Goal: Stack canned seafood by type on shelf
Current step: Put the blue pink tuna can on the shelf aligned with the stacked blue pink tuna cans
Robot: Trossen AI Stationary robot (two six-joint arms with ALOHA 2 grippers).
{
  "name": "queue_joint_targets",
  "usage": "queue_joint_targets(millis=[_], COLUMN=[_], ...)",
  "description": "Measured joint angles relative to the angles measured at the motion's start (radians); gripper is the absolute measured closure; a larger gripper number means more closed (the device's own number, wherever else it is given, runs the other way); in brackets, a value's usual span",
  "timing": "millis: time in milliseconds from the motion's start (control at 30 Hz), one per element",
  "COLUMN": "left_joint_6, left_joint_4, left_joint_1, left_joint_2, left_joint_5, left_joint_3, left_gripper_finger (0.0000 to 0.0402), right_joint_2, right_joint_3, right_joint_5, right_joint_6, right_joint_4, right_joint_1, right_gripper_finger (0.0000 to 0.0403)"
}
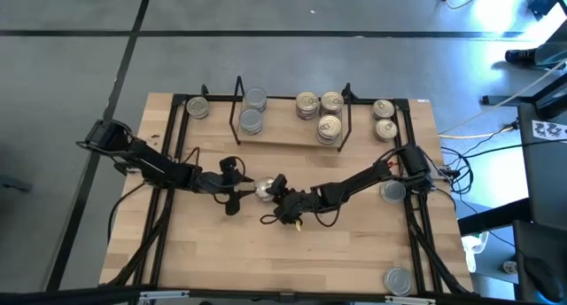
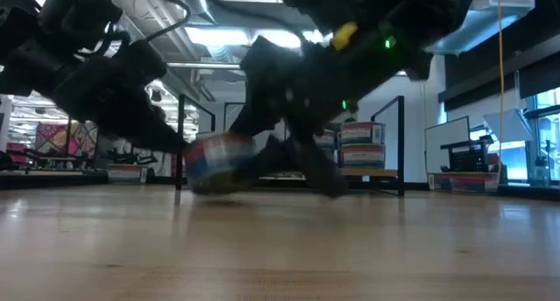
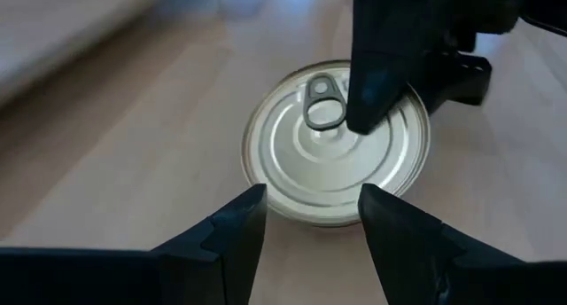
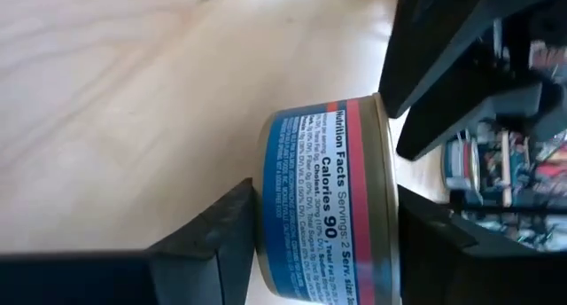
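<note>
A flat round can [image 1: 264, 191] with a silver pull-ring lid [image 3: 310, 154] and a blue and red label [image 4: 310, 163] sits mid-table, tilted, lid facing my left arm. My left gripper [image 1: 247, 188] is open, its fingertips at the can's low near wall. My right gripper [image 1: 273, 197] reaches in from the right and is shut across the can's height. The shelf [image 1: 288, 135], a black wire rack on a light board, stands at the far edge. It holds a stack of silver-topped cans [image 1: 252, 112] on the left and gold-topped ones [image 1: 320, 110] on the right. My left gripper [image 3: 312, 207] has its two fingertips [image 3: 252, 212] at the can's near wall [image 3: 310, 215], coming slanting down from the table's left; whether they touch it I cannot tell. My right gripper [image 4: 325, 197] has the can between its fingers across its height. One finger [image 3: 381, 74] lies over the lid beside the pull ring; the other [image 4: 221, 243] is at the can's bottom face [image 4: 263, 207]. It comes slanting down from the right. The can [image 2: 219, 161] is tipped, its right side raised.
Loose cans lie outside the shelf: one at the far left corner [image 1: 198, 107], two at the far right [image 1: 384, 117], one by the right edge [image 1: 392, 191] and one at the near right corner [image 1: 399, 281]. Bare wood lies toward the near edge [image 1: 266, 261].
</note>
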Motion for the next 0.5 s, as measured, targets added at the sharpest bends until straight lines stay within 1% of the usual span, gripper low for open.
queue_joint_targets(millis=[67, 167, 267, 367, 433, 500], left_joint_6=[0.0, 0.004, -0.004, -0.004, 0.007, 0.031], left_joint_4=[-0.035, -0.165, -0.218, -0.302, -0.294, -0.292], left_joint_1=[0.0, -0.005, -0.001, -0.003, 0.005, 0.013], left_joint_2=[-0.042, -0.093, -0.144, -0.162, -0.166, -0.167], left_joint_5=[-0.029, -0.043, -0.115, -0.183, -0.219, -0.222], left_joint_3=[0.003, -0.005, 0.001, -0.003, -0.001, 0.001], left_gripper_finger=[0.0218, 0.0218, 0.0218, 0.0218, 0.0218, 0.0218], right_joint_2=[-0.031, -0.089, -0.141, -0.199, -0.244, -0.271], right_joint_3=[0.0, 0.001, 0.004, 0.001, 0.001, 0.004], right_joint_5=[0.002, 0.061, 0.139, 0.177, 0.194, 0.218], right_joint_6=[0.041, 0.102, 0.131, 0.162, 0.202, 0.247], right_joint_4=[-0.038, -0.104, -0.166, -0.24, -0.291, -0.323], right_joint_1=[-0.003, -0.022, -0.044, -0.067, -0.092, -0.131], right_gripper_finger=[0.0205, 0.0205, 0.0205, 0.0205, 0.0205, 0.0205])
